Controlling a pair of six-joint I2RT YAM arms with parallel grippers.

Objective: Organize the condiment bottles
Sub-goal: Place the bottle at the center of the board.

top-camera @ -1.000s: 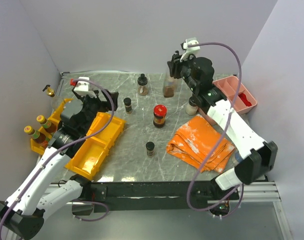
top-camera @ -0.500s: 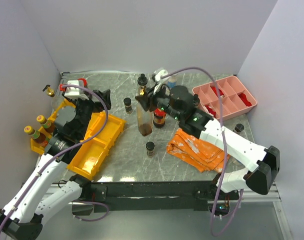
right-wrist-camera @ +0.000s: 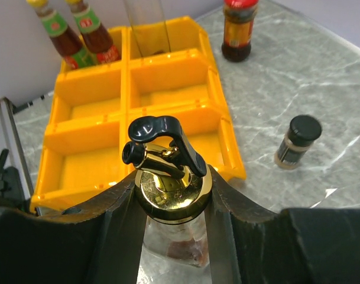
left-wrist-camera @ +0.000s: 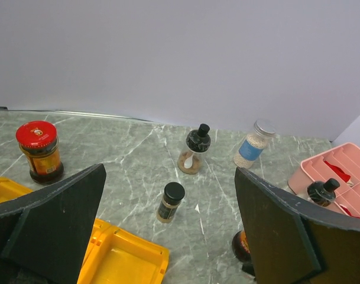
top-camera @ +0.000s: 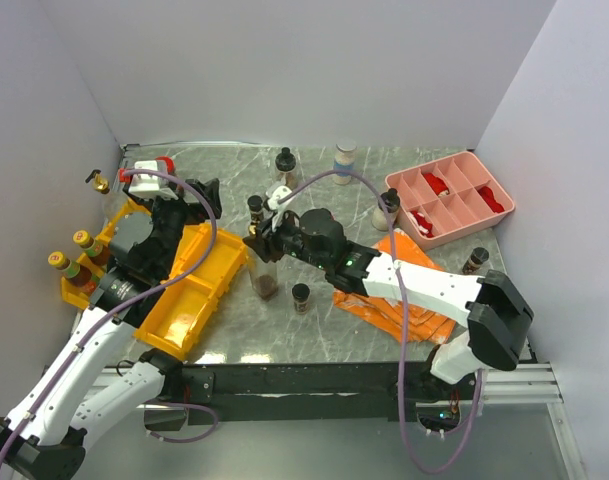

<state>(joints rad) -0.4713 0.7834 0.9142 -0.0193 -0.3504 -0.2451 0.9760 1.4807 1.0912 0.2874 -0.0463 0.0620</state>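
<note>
the right arm lies low and stretched leftward across the orange cloth, wrist level, fingers aimed at the yellow plastic divided bins. the right gripper is clamped on the neck of a tall clear glass bottle with a gold pour spout, a black lever and a little brown liquid at the bottom. the bottle stands upright just off the bins' right edge; whether its base touches the marble i cannot tell.

the left arm bends up over the bins, and the left gripper hangs above their back end with its fingers spread wide, holding nothing. a small black-capped jar stands beyond the bins' back corner, and a red-lidded glass jar stands apart from it, also beyond the bins.
</note>
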